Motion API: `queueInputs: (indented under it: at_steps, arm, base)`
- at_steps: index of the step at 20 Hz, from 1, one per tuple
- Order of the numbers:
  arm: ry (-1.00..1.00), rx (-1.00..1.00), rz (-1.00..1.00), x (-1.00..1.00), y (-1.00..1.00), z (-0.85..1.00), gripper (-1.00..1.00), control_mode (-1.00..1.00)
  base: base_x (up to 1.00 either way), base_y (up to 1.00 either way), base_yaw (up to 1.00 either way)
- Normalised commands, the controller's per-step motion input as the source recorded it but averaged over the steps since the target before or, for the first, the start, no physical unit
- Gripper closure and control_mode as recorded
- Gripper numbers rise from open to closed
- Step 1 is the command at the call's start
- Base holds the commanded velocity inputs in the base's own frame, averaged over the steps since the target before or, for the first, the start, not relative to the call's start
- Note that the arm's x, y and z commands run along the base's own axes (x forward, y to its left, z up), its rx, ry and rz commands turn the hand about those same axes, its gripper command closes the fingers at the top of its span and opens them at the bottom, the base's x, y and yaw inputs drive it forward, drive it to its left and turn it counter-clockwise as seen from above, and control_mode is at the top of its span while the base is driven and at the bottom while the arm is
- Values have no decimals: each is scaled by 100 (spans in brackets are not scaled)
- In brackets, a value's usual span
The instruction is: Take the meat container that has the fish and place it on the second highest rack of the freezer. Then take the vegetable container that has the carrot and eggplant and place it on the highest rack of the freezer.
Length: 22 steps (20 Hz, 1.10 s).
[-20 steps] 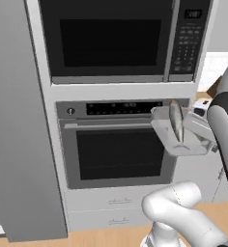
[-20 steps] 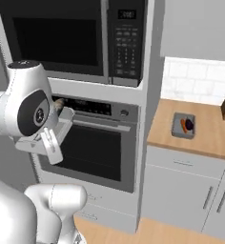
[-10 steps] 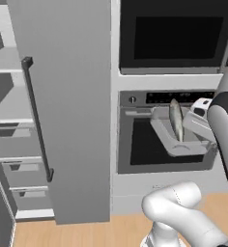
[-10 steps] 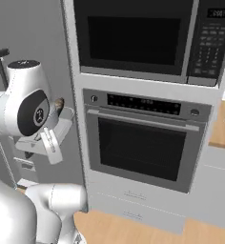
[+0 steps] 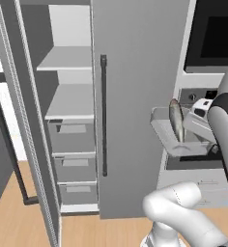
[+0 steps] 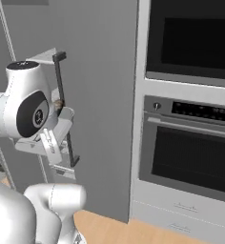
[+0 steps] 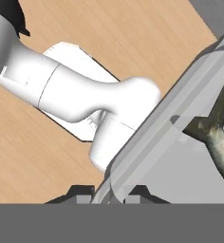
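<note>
My gripper [image 7: 112, 193] is shut on the rim of the clear meat container [image 5: 175, 134], which hangs tilted in front of my arm. The grey fish [image 5: 176, 119] lies inside it, and its tail [image 7: 213, 129] shows through the clear wall [image 7: 175, 137] in the hand view. From the right base the container [image 6: 65, 116] peeks out from behind my arm. The freezer [image 5: 67, 111] stands open to the left of the container, with a highest rack [image 5: 63, 59] and a second rack [image 5: 70, 101] over several drawers. The vegetable container is out of view.
The freezer's open door [image 5: 19, 125] juts towards me at the far left. A closed grey door with a dark handle [image 5: 103, 116] stands between the open compartment and the container. An oven [image 6: 190, 152] and a microwave [image 6: 195, 38] sit to the right. Below is wooden floor [image 7: 47, 142].
The base has driven left, so the whole scene slid right: the oven went to the edge and the open freezer came into view. The container stays in my gripper.
</note>
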Motion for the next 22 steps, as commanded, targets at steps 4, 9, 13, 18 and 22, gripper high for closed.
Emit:
queueInputs:
  at_steps: [4,9,13,18,22]
  arm:
    - [0,0,0,0,0,0,100,100]
    - [0,0,0,0,0,0,100,100]
    - [0,0,0,0,0,0,100,100]
    - [0,0,0,0,0,0,100,100]
    - [0,0,0,0,0,0,100,100]
  base:
    - [59,56,20]
    - [54,13,6]
    - [4,59,1]
    - [35,56,0]
    - [61,54,0]
